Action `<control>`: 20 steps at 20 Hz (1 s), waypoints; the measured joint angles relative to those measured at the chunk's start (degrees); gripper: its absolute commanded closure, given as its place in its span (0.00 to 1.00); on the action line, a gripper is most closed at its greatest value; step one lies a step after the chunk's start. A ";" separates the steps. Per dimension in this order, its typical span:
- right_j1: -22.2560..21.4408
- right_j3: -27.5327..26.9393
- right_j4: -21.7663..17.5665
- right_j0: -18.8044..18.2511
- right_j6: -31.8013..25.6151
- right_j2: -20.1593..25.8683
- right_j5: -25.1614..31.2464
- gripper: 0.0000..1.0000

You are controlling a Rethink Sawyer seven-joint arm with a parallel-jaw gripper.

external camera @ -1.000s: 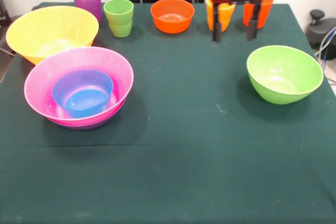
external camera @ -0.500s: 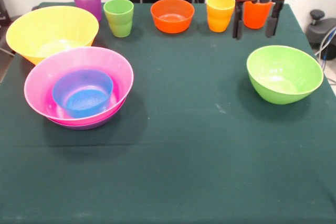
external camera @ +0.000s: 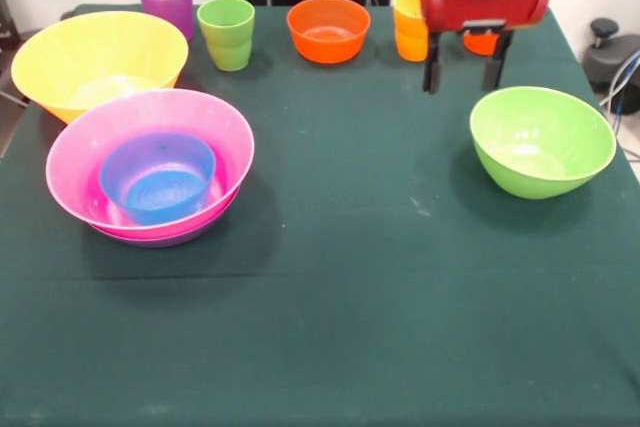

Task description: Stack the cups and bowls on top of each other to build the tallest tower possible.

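The gripper (external camera: 461,65) hangs over the far right part of the tabletop (external camera: 330,327), its two dark fingers (external camera: 432,69) spread apart and pinching nothing, just above the cloth and a little toward the far edge from the light green bowl (external camera: 541,140). That bowl sits alone near the right edge. Behind the gripper, along the far edge, the yellow-orange cup (external camera: 407,24) is partly hidden and only a sliver of the orange cup (external camera: 481,44) shows between the fingers. Further along that edge stand the orange bowl (external camera: 327,29), the light green cup (external camera: 226,33) and the purple cup (external camera: 166,1). The yellow bowl (external camera: 97,62) fills the far left corner. Just in front of it, by the left edge, is the tower (external camera: 150,167): the blue bowl (external camera: 157,177) nested in the pink bowl (external camera: 150,122), with a purple bowl (external camera: 160,240) rim showing underneath. The middle and the whole near half of the tabletop lie open.
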 measured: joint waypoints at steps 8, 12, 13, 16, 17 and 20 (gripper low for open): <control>4.17 -0.05 1.91 1.65 4.46 -3.53 -3.20 0.00; 6.42 -0.07 3.40 3.71 7.53 -5.08 -3.65 0.00; 6.70 -0.07 3.61 4.05 7.97 -5.28 -3.65 0.00; 7.35 -0.07 4.31 5.00 8.97 -5.67 -3.65 0.00; 7.48 -0.07 4.76 5.56 9.31 -5.75 -3.67 0.00; 7.42 -0.08 5.50 6.21 9.36 -5.81 -3.67 0.00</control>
